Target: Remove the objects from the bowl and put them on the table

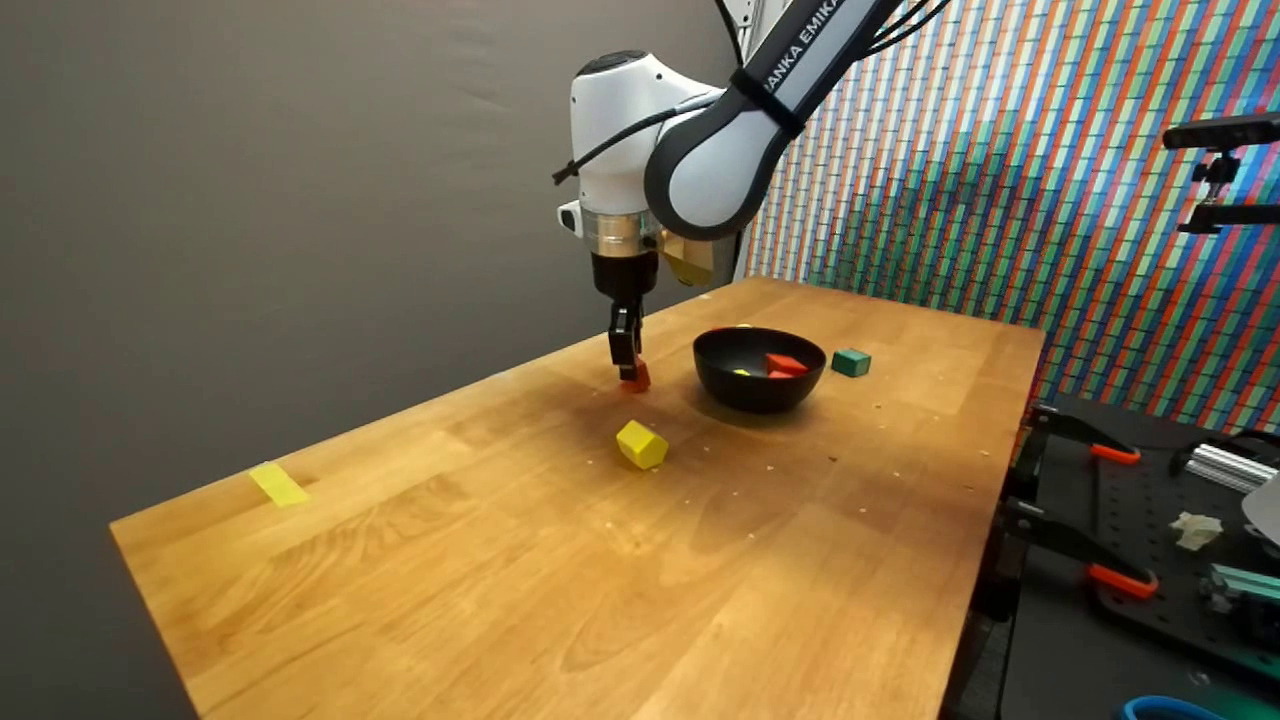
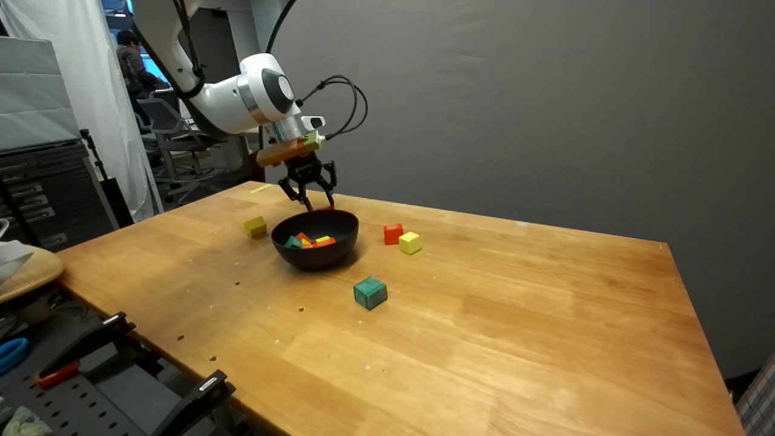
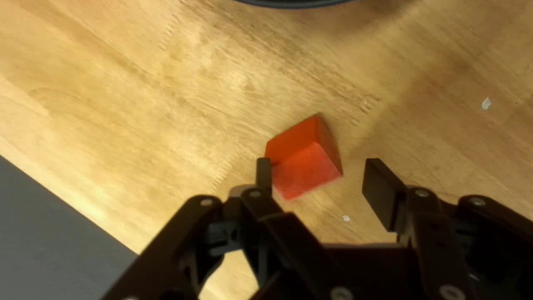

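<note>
The black bowl stands on the wooden table. In an exterior view it holds several blocks, among them a green one, plus red and yellow ones. My gripper is open and low over the table beside the bowl. A red block lies on the table at the fingertips, close to the left finger in the wrist view and apart from the right one. Also on the table are a yellow block, a green block, and a red block next to a pale yellow block.
A flat yellow tape mark lies near a table corner. Black clamps with orange-red grips hold the table's side edge by a dark perforated plate. A grey wall stands close along the table's long edge.
</note>
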